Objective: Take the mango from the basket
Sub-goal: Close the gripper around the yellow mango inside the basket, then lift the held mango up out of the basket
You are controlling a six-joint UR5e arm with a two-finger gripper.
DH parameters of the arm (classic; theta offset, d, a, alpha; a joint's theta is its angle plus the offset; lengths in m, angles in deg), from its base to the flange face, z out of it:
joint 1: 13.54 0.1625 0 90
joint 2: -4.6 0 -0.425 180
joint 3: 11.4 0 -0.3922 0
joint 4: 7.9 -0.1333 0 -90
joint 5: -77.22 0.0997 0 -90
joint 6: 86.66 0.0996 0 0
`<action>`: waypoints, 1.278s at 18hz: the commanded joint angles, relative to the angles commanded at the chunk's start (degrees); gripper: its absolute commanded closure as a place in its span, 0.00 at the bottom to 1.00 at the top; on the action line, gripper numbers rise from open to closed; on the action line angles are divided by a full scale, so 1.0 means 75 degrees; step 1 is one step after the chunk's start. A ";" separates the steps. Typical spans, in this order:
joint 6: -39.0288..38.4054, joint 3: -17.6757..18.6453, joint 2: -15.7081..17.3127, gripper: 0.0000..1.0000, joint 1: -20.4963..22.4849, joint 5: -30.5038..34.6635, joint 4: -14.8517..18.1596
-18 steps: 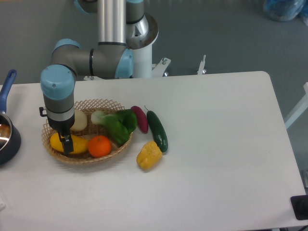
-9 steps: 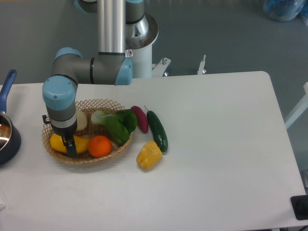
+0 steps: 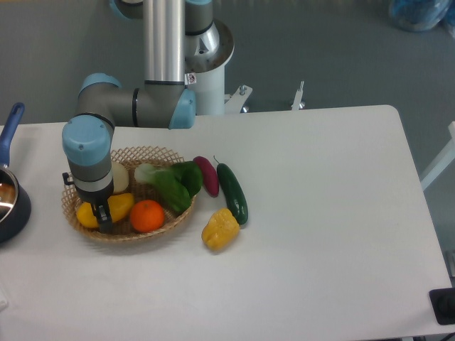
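Observation:
The mango (image 3: pixel 121 206) is a smooth yellow oval lying at the front left of the woven wicker basket (image 3: pixel 153 153). Its two ends show on either side of my fingers, and the right end is tipped upward. My gripper (image 3: pixel 104 217) points straight down into the basket and is shut on the middle of the mango. The round orange (image 3: pixel 147 215) lies just to the right of the mango, close to my fingers.
The basket also holds a pale round onion (image 3: pixel 116 177) and a leafy green vegetable (image 3: pixel 172 186). A purple eggplant (image 3: pixel 208 175), a dark green cucumber (image 3: pixel 232 193) and a lumpy yellow pepper (image 3: pixel 220 229) lie on the table to its right. A dark pot (image 3: pixel 10 202) stands at the left edge.
My gripper has sunk lower onto the mango and closed on it. The mango's right end has tipped up, away from lying flat.

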 joint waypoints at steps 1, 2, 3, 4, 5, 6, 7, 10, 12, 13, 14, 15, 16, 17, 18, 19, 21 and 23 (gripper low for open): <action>-0.0023 -0.0012 0.0023 0.60 0.0047 -0.0012 0.0000; -0.0047 -0.0001 0.0035 0.60 0.0059 -0.0012 0.0011; -0.0058 0.0034 0.0058 0.60 0.0070 -0.0047 0.0012; -0.0059 0.0104 0.0070 0.60 0.0070 -0.0047 0.0012; -0.0186 0.0116 0.0094 0.60 0.0082 -0.0070 0.0012; -0.0466 0.0082 0.0117 0.60 0.0094 -0.0082 0.0012; -0.0631 0.0093 0.0268 0.60 0.0129 -0.0082 0.0023; -0.0633 0.0152 0.0573 0.60 0.0246 -0.0245 0.0035; -0.0645 0.0128 0.0784 0.60 0.0444 -0.0374 0.0023; -0.0656 0.0070 0.0913 0.60 0.0550 -0.0445 0.0023; -0.0679 0.0035 0.1018 0.60 0.0644 -0.0492 0.0023; -0.0680 -0.0023 0.1194 0.60 0.0772 -0.0504 0.0035; -0.0680 -0.0036 0.1358 0.60 0.0948 -0.0504 0.0035; -0.0691 -0.0036 0.1545 0.60 0.1135 -0.0504 0.0035; -0.0784 -0.0047 0.1698 0.60 0.1322 -0.0504 0.0035; -0.0924 -0.0094 0.1850 0.60 0.1522 -0.0504 0.0035; -0.1019 -0.0257 0.1945 0.60 0.1990 -0.0492 0.0035; -0.0996 -0.0363 0.1922 0.60 0.2575 -0.0469 0.0047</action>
